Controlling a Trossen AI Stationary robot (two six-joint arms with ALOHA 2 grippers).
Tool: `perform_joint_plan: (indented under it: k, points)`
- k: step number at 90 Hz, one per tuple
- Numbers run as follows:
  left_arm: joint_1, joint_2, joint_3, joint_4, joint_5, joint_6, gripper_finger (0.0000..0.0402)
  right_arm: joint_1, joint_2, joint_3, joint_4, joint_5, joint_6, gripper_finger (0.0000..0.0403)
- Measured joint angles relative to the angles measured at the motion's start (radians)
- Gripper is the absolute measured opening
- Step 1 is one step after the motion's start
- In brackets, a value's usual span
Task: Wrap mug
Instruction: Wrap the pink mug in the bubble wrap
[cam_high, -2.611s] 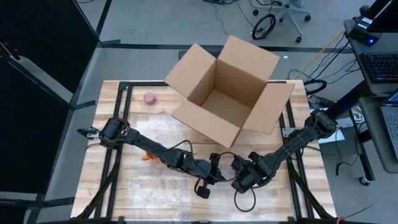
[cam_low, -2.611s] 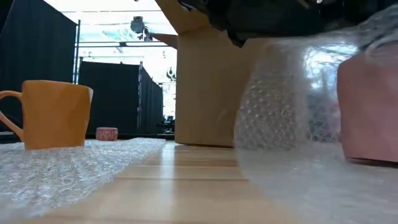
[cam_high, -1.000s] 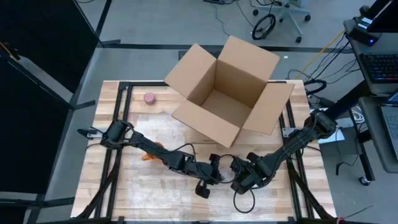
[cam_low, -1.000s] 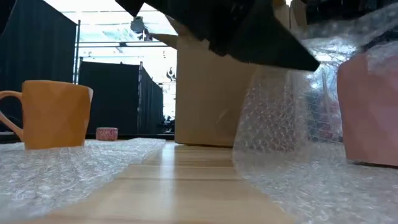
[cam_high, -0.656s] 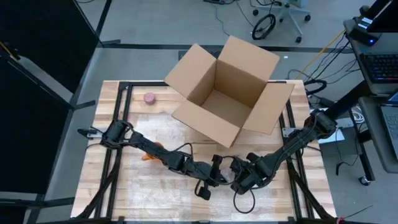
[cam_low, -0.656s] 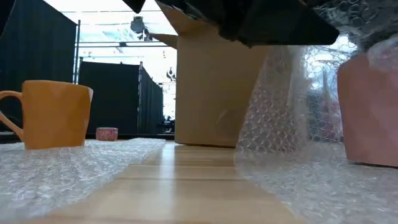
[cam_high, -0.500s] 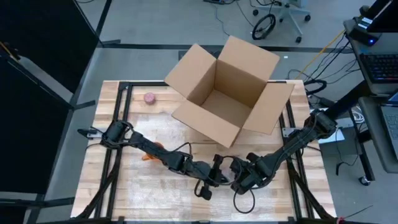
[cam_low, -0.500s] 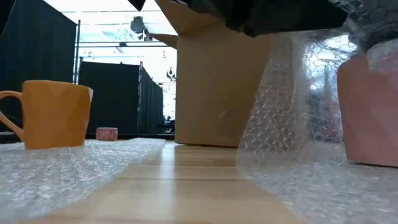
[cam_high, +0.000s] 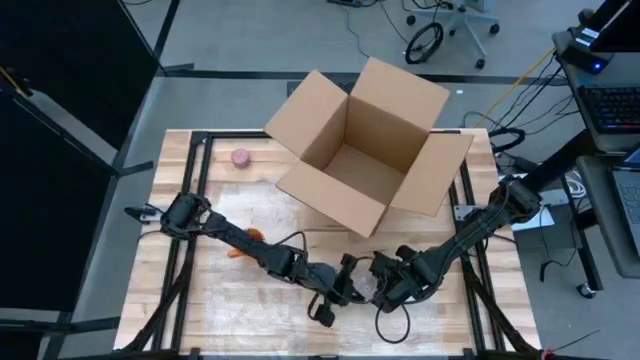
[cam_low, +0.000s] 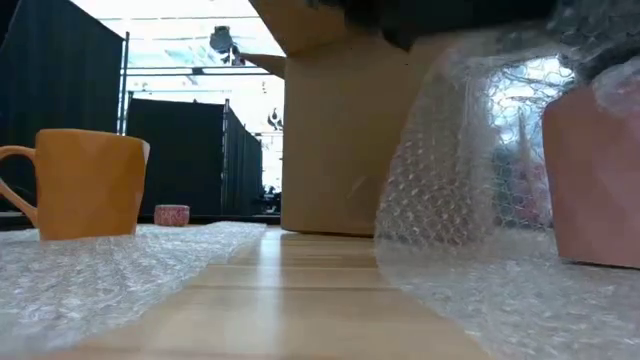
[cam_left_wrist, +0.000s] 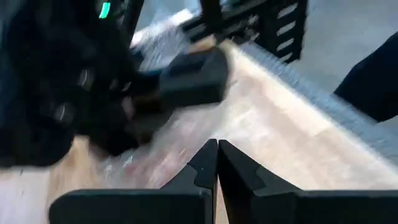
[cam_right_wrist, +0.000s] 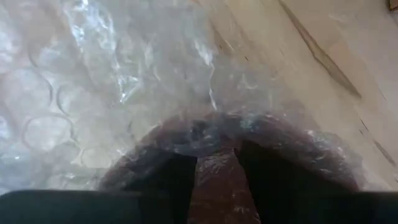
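Pink mug (cam_low: 595, 180) is sitting at the near middle of the table (cam_high: 200, 310), under a fold of bubble wrap (cam_low: 470, 160).

From the high view, both arms are reaching inward and meeting there. The left tool (cam_high: 345, 285) and the right tool (cam_high: 380, 287) are working just beside each other over the clear wrap (cam_high: 365, 287). An open cardboard box (cam_high: 365, 150) is standing at the far side of the table, a small pink roll (cam_high: 240, 157) is lying near the far left corner, and an orange mug (cam_high: 240, 248) is showing beside the left arm.

At table height, the orange mug (cam_low: 85, 185) is standing upright on a flat sheet of bubble wrap (cam_low: 110, 270), well apart from the pink one. The wrap is arching up over the pink mug, and the box (cam_low: 335, 140) is rising behind it.

In the left wrist view, the left tool's fingers (cam_left_wrist: 205, 168) are pressing together with no gap between them.

In the right wrist view, the right tool (cam_right_wrist: 217, 165) is gripping the pink mug's rim through the bubble wrap (cam_right_wrist: 124, 81).
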Motion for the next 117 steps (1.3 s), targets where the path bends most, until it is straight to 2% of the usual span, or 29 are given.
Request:
perform_joint_plan:
  k: [20, 35, 75, 87, 117]
  points:
    - [-0.033, -0.099, 0.0, -0.155, -0.174, 0.058, 0.0, 0.0, 0.0, 0.0, 0.0, 0.0, 0.0, 0.0123]
    - [0.003, -0.107, 0.001, -0.24, -0.188, 0.051, 0.0, 0.0, 0.0, 0.0, 0.001, -0.001, -0.002, 0.0123]
    - [0.084, -0.019, 0.001, -0.006, -0.044, -0.001, 0.0, 0.0, 0.0, 0.0, 0.008, -0.009, -0.049, 0.0123]
    - [0.094, 0.009, 0.001, -0.001, 0.021, -0.002, 0.0, -0.003, 0.0, 0.0, 0.008, -0.009, -0.06, 0.0123]
    - [0.102, 0.117, 0.046, 0.163, 0.034, 0.035, 0.0, -0.003, 0.0, 0.0, 0.015, 0.001, -0.058, 0.0123]
